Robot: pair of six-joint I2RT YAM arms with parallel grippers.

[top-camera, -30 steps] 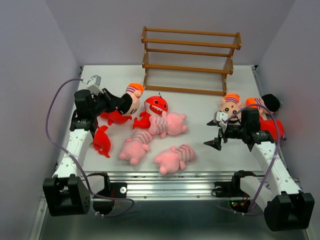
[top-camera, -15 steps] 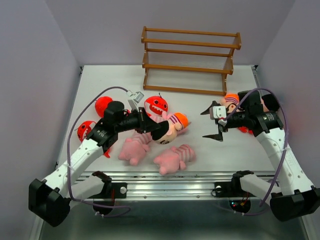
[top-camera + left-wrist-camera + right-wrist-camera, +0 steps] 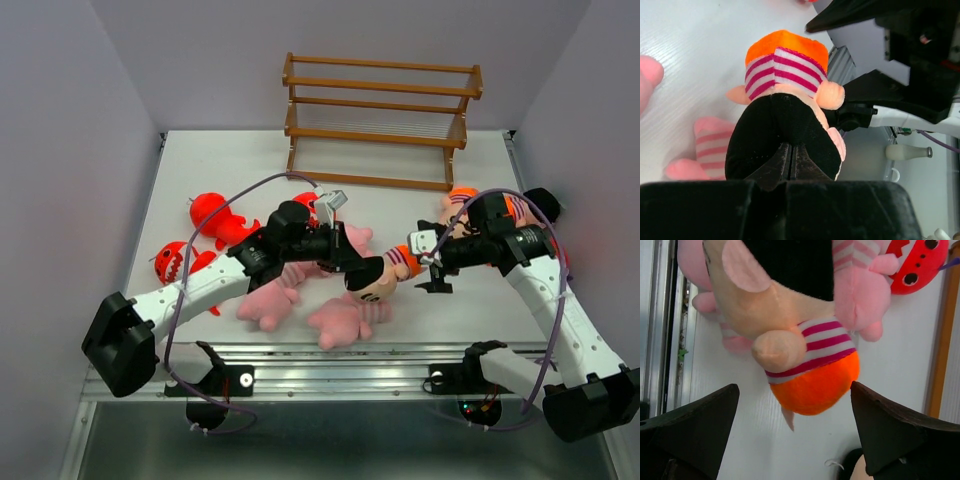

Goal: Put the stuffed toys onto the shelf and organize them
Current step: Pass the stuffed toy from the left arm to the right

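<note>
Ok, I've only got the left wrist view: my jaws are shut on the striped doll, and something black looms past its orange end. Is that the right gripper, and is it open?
Observer: Yes. The right wrist view shows the right gripper open, with one finger on either side of the doll at its orange end, neither touching it.
Operator: Where are the sharks?
Observer: From above, two red sharks lie on the left part of the table.
Operator: Anything on the shelf?
Observer: No. The shelf at the back holds no toys.
</note>
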